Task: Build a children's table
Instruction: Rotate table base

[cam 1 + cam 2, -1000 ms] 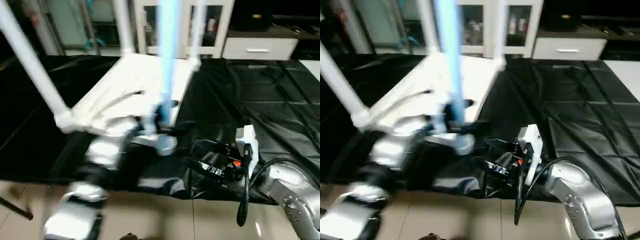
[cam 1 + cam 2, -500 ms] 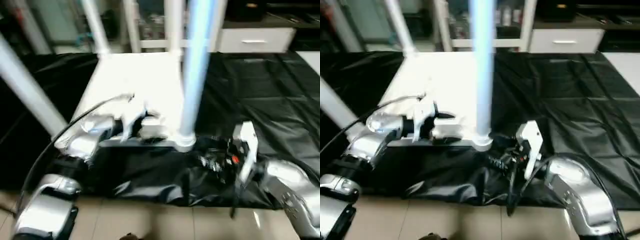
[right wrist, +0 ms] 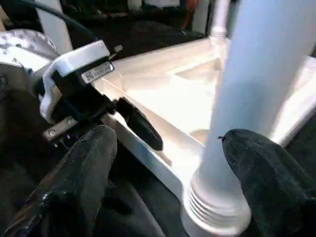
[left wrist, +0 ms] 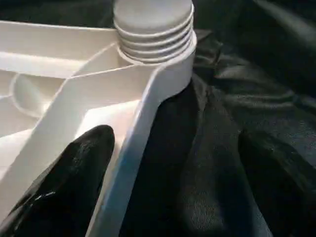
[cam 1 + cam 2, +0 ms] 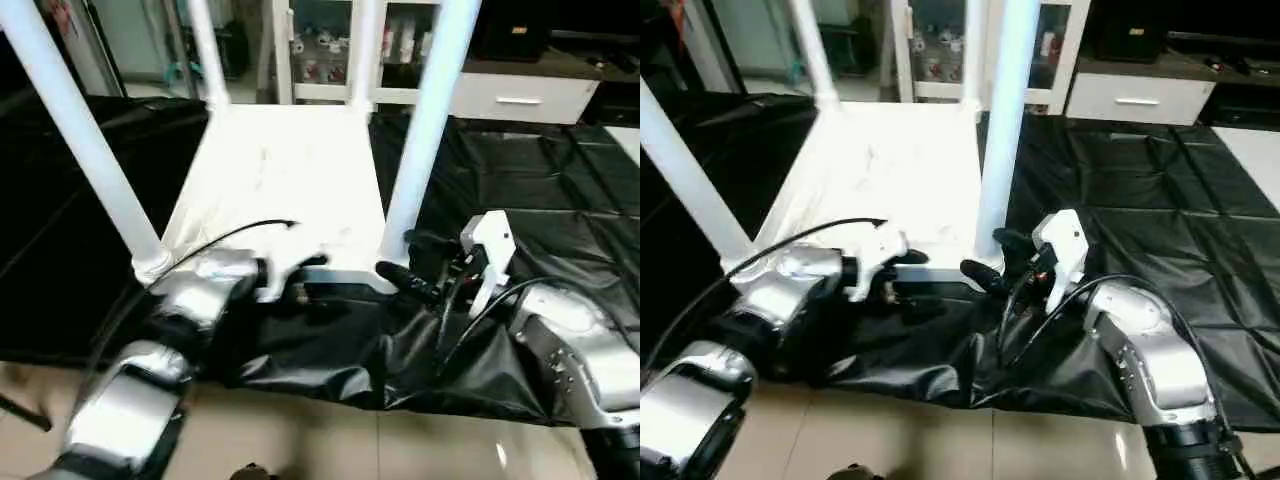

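The children's table lies upside down on the black cloth, its white underside (image 5: 290, 170) facing up with four white legs standing in the corner sockets. The near right leg (image 5: 425, 130) rises from its threaded socket (image 3: 217, 212). My right gripper (image 5: 405, 258) is open, its black fingers (image 3: 74, 187) either side of that leg's base, which sits closer to one finger. My left gripper (image 5: 305, 280) is open astride the top's near rim (image 4: 143, 128), one finger over the ribbed underside and the other over the cloth.
The black-draped worktable (image 5: 540, 200) spreads out to the right and left of the top. A white drawer unit (image 5: 510, 95) and a glass-fronted cabinet (image 5: 330, 40) stand behind. A black cable (image 5: 220, 240) arcs over my left forearm. Tiled floor (image 5: 300, 440) lies below the near edge.
The table has swung and steadied. My right gripper has come in around the near right leg's base. My left gripper has moved from that leg's base to the near rim.
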### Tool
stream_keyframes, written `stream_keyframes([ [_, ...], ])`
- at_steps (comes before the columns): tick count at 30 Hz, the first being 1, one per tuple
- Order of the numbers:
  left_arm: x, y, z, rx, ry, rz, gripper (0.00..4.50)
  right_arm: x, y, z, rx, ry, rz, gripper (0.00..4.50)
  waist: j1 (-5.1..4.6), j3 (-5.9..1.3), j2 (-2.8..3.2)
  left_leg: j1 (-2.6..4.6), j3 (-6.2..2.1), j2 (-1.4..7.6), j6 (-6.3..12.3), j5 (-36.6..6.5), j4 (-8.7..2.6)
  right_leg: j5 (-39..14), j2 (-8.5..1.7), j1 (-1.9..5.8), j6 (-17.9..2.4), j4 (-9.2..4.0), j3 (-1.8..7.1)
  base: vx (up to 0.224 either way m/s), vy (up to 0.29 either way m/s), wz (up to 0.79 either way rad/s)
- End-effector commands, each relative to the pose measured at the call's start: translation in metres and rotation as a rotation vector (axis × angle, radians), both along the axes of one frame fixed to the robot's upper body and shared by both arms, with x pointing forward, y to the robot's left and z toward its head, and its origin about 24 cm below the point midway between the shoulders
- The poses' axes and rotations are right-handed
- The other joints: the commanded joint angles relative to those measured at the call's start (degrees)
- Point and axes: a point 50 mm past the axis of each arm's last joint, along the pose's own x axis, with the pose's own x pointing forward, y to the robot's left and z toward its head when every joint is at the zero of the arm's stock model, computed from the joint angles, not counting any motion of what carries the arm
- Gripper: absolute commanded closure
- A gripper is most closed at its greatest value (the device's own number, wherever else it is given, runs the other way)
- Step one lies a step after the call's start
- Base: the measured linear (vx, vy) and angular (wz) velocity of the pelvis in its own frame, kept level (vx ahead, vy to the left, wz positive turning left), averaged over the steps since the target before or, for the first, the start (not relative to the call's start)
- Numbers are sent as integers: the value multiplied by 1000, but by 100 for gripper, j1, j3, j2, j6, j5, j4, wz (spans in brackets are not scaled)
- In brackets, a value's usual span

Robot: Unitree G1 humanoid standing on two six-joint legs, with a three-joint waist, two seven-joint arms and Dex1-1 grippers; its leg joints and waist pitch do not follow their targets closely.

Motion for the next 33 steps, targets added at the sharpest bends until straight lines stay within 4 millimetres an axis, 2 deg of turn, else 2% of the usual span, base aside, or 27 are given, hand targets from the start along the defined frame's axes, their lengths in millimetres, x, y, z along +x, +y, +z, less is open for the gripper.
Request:
stream_keyframes([
  [1, 2, 0, 0, 35, -14, 0, 25, 1, -2, 3, -22, -17, 10, 63, 31, -394, -112, 67, 14, 9, 139, -948, -394, -262, -182, 318, -1222, -320, 44, 0, 0, 0],
  [5, 7, -1, 0, 77, -36, 28, 62, -6, -3, 1, -25, -4, 53, 63, 40, -404, -90, 101, 19, 25, 265, -955, -370, -126, -174, 307, -1347, -311, 46, 0, 0, 0],
  [6, 8, -1, 1, 77, -37, 32, 62, -7, -3, 1, -24, -2, 60, 63, 46, -396, -59, 101, 18, 28, 256, -998, -374, -124, -168, 307, -1363, -321, 47, 0, 0, 0],
  [7, 9, -2, 2, 77, -42, 30, 81, -10, -3, 0, -19, 4, 75, 63, 55, -400, 1, 105, 8, 26, 233, -1011, -370, -118, -173, 304, -1377, -312, 48, 0, 0, 0],
  [9, 10, -3, 3, 79, -47, 37, 93, -13, -2, -1, -22, 7, 85, 63, 56, -400, -36, 114, 9, 31, 207, -1094, -377, -65, -165, 316, -1410, -319, 47, 0, 0, 0],
  [10, 12, -5, 4, 77, -57, 43, 93, -15, -2, -1, -21, 10, 91, 63, 67, -398, 11, 125, 10, 37, 178, -1170, -377, -61, -155, 306, -1408, -333, 48, 0, 0, 0],
  [11, 15, -7, 8, 64, -78, 64, 101, -20, -2, -2, -17, 18, 101, 63, 68, -390, 91, 139, 1, 44, 112, -1331, -391, -111, -152, 298, -1413, -351, 45, 0, 0, 0],
  [12, 16, -8, 9, 58, -79, 69, 113, -21, -3, -2, -16, 21, 102, 63, 68, -391, 60, 136, -7, 35, 68, -1433, -390, -143, -153, 326, -1435, -341, 44, 0, 0, 0],
  [13, 17, -9, 10, 51, -80, 72, 123, -23, -3, -3, -15, 27, 103, 63, 83, -391, 139, 144, -11, 36, 46, -1462, -386, -175, -160, 312, -1441, -337, 48, 0, 0, 0],
  [14, 17, -10, 11, 53, -81, 68, 129, -26, -4, -4, -14, 34, 106, 63, 69, -372, 103, 136, -6, 33, 40, -1574, -400, -329, -159, 319, -1426, -370, 48, 0, 0, 0],
  [15, 17, -12, 11, 62, -73, 55, 129, -29, -4, -5, -16, 49, 113, 63, 78, -375, 91, 137, -8, 30, 32, -1591, -400, -411, -165, 326, -1418, -369, 50, 0, 0, 0],
  [16, 16, -14, 9, 82, -70, 32, 144, -35, -6, -8, -30, 73, 120, 63, 80, -358, 154, 135, -6, 25, 18, -1632, -409, -621, -165, 319, -1359, -407, 58, 0, 0, 0],
  [17, 15, -14, 8, 93, -71, 21, 166, -38, -7, -9, -39, 83, 123, 63, 76, -342, 140, 125, -12, 25, 26, -1679, -418, -791, -175, 334, -1318, -416, 63, 0, 0, 0],
  [18, 15, -15, 7, 100, -72, 19, 166, -39, -9, -10, -52, 79, 112, 63, 76, -341, 176, 117, -15, 14, 18, -1671, -420, -1002, -179, 335, -1236, -437, 63, 0, 0, 0],
  [19, 14, -18, 5, 111, -68, 16, 170, -38, -13, -8, -48, 61, 71, 63, 51, -348, 169, 120, -12, 12, 10, -1685, -419, -1142, -181, 332, -1179, -456, 67, 0, 0, 0],
  [20, 14, -19, 4, 118, -68, 18, 170, -37, -15, -7, -45, 53, 56, 63, 40, -354, 205, 110, -19, 7, 0, -1646, -415, -1148, -179, 333, -1166, -448, 67, 0, 0, 0],
  [21, 13, -20, 2, 129, -66, 18, 181, -37, -17, -5, -43, 45, 40, 63, 15, -350, 190, 100, -19, 6, 20, -1611, -421, -1205, -171, 329, -1129, -466, 62, 0, 0, 0],
  [23, 12, -20, -2, 166, -62, 0, 209, -38, -19, -3, -45, 39, 28, 63, -9, -359, 219, 99, -26, 9, 26, -1587, -423, -1247, -174, 325, -1119, -471, 57, 0, 0, 0],
  [24, 11, -21, -3, 174, -58, -5, 213, -38, -20, -2, -45, 38, 26, 63, -34, -356, 193, 84, -32, 5, 37, -1563, -429, -1236, -170, 338, -1096, -473, 52, 0, 0, 0],
  [25, 10, -21, -4, 179, -53, -10, 213, -38, -20, -2, -44, 38, 25, 63, -37, -362, 208, 97, -28, 7, 53, -1535, -419, -1208, -167, 321, -1112, -473, 52, 0, 0, 0],
  [27, 10, -20, -5, 182, -52, -12, 242, -38, -21, -2, -44, 38, 24, 63, -43, -365, 222, 92, -29, 12, 84, -1476, -414, -1072, -164, 319, -1172, -462, 50, 0, 0, 0],
  [28, 11, -20, -4, 176, -55, 5, 253, -37, -20, 0, -40, 32, 24, 63, -42, -371, 205, 95, -25, 15, 103, -1456, -410, -967, -159, 320, -1217, -453, 48, 0, 0, 0],
  [29, 11, -20, -4, 173, -56, 8, 258, -37, -20, 0, -39, 31, 24, 63, -39, -375, 216, 96, -28, 18, 110, -1440, -407, -902, -161, 320, -1245, -442, 48, 0, 0, 0],
  [30, 12, -19, -3, 163, -57, 25, 262, -36, -20, 1, -35, 28, 24, 63, -39, -375, 194, 91, -25, 18, 122, -1418, -407, -843, -158, 324, -1260, -440, 45, 0, 0, 0],
  [31, 13, -19, -2, 154, -58, 38, 272, -35, -19, 2, -32, 25, 23, 63, -36, -383, 214, 94, -23, 17, 151, -1358, -395, -684, -156, 323, -1309, -423, 42, 0, 0, 0],
  [32, 14, -18, -2, 143, -51, 47, 286, -35, -19, 2, -32, 25, 25, 63, -43, -378, 141, 88, -14, 12, 174, -1335, -396, -659, -154, 332, -1311, -434, 42, 0, 0, 0],
  [33, 14, -17, -2, 139, -47, 51, 297, -35, -19, 2, -32, 27, 28, 63, -26, -376, 185, 93, -15, 14, 188, -1321, -398, -714, -166, 325, -1320, -430, 42, 0, 0, 0],
])
